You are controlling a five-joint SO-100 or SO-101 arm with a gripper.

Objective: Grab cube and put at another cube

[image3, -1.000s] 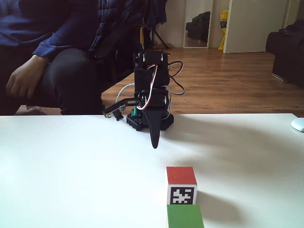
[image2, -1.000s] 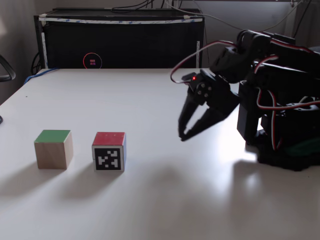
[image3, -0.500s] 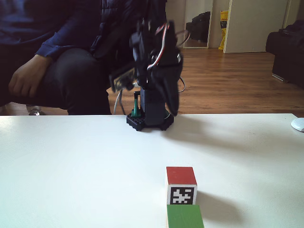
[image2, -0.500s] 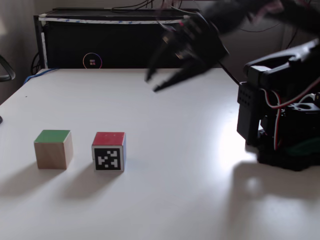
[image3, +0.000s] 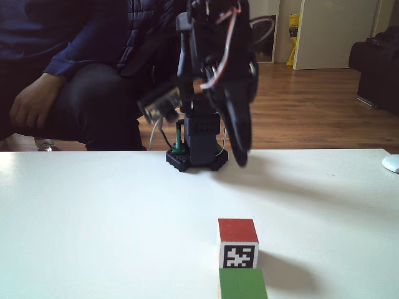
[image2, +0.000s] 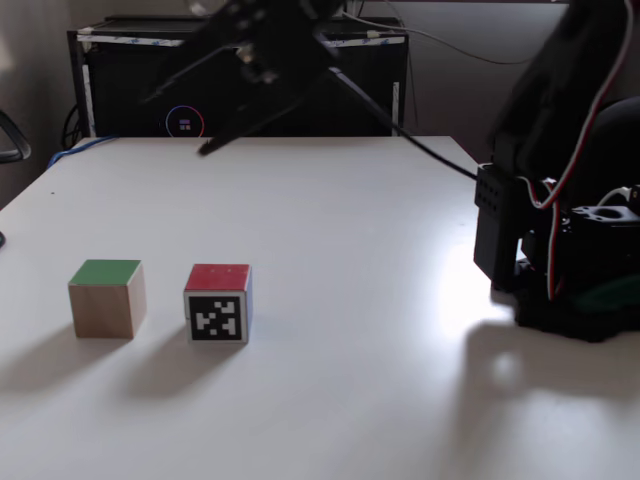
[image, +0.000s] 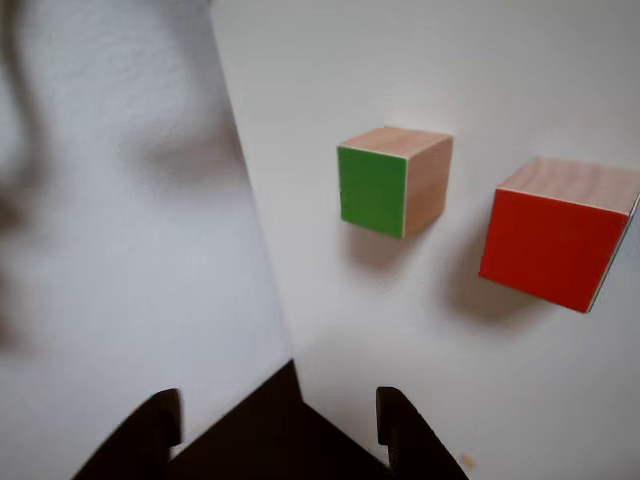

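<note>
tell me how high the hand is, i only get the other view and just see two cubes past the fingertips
observer: In a fixed view the hand hangs open, high above the table, holding nothing.
operator: anything on the red cube besides red
observer: Yes, the red cube has a black-and-white marker on one side; the green cube beside it shows plain wood there.
operator: anyone near
observer: A person sits behind the table.

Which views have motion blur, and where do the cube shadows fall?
A fixed view: gripper smeared in mid-air, green-faced cube and red-faced cube sharp, shadows falling toward the camera. Another fixed view: the arm smeared too. Other view: cubes fairly sharp, left side soft, shadows just below each cube.
</note>
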